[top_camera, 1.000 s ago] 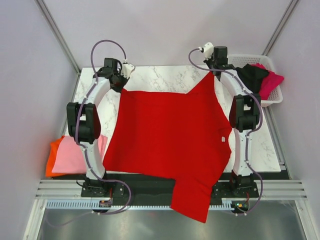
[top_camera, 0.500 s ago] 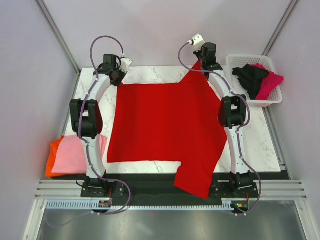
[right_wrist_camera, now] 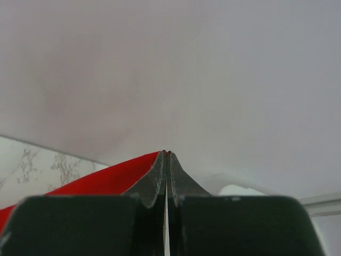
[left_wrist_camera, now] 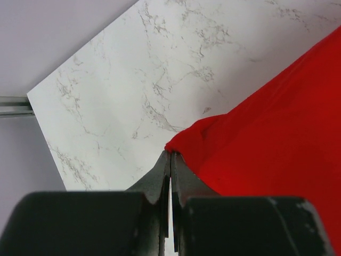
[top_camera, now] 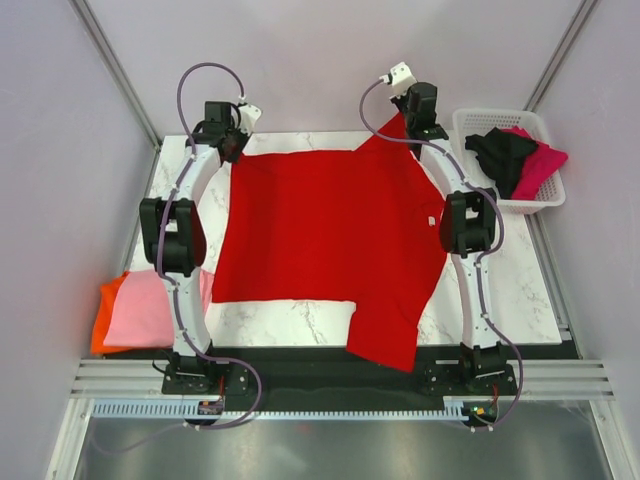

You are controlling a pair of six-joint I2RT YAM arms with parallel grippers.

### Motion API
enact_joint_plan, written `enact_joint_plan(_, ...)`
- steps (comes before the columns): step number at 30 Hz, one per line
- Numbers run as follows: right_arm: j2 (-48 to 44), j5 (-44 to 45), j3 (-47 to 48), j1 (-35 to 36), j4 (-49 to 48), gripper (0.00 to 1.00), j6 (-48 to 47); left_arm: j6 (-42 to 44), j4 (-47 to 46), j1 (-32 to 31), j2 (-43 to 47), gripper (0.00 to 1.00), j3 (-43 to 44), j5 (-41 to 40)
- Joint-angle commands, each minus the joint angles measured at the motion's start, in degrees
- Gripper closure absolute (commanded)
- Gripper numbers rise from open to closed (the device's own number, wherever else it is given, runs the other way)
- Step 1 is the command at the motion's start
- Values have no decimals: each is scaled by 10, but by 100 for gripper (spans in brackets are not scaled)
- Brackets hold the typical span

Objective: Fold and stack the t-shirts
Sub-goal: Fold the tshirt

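A bright red t-shirt (top_camera: 320,235) lies spread over the marble table, one sleeve hanging over the near edge. My left gripper (top_camera: 228,150) is shut on its far left corner, low over the table; the pinched cloth (left_wrist_camera: 184,140) shows at the fingertips (left_wrist_camera: 164,162) in the left wrist view. My right gripper (top_camera: 408,128) is shut on the far right corner and holds it lifted; red cloth (right_wrist_camera: 101,180) shows beside its fingertips (right_wrist_camera: 169,160). Folded pink (top_camera: 150,310) and orange (top_camera: 105,320) t-shirts lie stacked at the near left. Black (top_camera: 503,155) and magenta (top_camera: 540,160) t-shirts lie in the basket.
A white lattice basket (top_camera: 470,120) stands at the far right of the table. Bare marble (top_camera: 520,290) shows to the right of the shirt and along the far left (left_wrist_camera: 133,80). Grey walls close in the back and sides.
Both grippers have pulled the red t-shirt's far edge towards the back of the table. The shirt has slid away from the near edge and lies flatter, and the right gripper has moved left.
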State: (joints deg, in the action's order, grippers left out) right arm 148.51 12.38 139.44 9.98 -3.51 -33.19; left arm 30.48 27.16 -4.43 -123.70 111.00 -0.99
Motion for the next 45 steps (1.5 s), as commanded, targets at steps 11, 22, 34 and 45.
enact_joint_plan(11, -307, -49, -282, 10, 119, 100, 30, 22, 44, -9, 151, 98, -57, 102)
enact_joint_plan(22, -444, -49, -433, 20, 193, 100, 44, 45, 55, -9, 220, 98, -149, 82)
enact_joint_plan(34, -571, -55, -518, 20, 252, 100, 55, 49, 55, -2, 257, 98, -205, 74)
enact_joint_plan(45, -645, -85, -600, 24, 303, 100, 72, 45, 56, -2, 300, 98, -276, 74)
